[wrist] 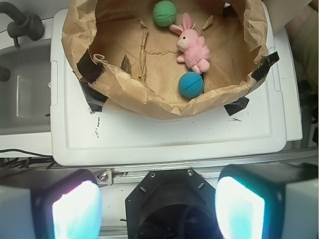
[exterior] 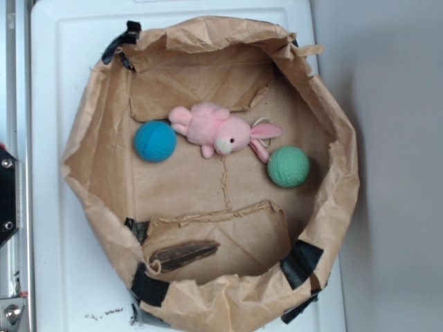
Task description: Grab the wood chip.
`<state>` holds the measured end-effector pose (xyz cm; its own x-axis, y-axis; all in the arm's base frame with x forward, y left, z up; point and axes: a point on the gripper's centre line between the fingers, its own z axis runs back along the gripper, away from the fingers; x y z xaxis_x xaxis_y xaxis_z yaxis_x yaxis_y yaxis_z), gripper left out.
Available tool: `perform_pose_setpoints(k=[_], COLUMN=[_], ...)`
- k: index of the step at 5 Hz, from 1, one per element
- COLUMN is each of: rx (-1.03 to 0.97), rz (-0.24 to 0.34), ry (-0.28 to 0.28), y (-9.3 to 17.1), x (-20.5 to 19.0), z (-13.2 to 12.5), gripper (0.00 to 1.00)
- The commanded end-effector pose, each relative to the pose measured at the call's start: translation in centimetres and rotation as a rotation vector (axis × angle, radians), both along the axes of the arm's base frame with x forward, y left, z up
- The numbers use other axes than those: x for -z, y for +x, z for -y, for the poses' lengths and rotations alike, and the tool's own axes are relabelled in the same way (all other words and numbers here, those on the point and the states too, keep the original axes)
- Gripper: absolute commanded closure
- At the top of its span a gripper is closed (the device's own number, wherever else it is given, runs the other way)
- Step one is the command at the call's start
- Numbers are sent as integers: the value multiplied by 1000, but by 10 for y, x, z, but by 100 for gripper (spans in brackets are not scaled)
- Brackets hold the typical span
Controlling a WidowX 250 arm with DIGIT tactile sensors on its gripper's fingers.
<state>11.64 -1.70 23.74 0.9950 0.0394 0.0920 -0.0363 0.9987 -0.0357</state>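
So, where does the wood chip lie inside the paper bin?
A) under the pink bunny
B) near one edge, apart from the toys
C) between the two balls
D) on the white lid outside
B: the wood chip rests alone by the paper wall, away from the pink bunny and both balls.

One paper bag (exterior: 104,152) — landmark for all counts. Inside bag: two balls — one blue ball (exterior: 155,141), one green ball (exterior: 288,167). One pink plush bunny (exterior: 218,131) between them on bag floor. One wood chip (exterior: 184,254) at bag's floor edge, near wall. Black tape patches on bag's rim: four visible in exterior view. One white tray (exterior: 62,62) under bag.
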Motion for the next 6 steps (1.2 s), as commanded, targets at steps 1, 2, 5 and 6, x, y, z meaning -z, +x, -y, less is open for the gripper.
perform_pose_setpoints(k=[1,2,5,6], rx=[0,-26,-154,-180], rz=[0,15,25,7], ry=[0,-14,-68,-31], y=[0,21,50,40], x=[0,-4,16,36], z=[0,1,6,24], gripper=[0,0,0,0])
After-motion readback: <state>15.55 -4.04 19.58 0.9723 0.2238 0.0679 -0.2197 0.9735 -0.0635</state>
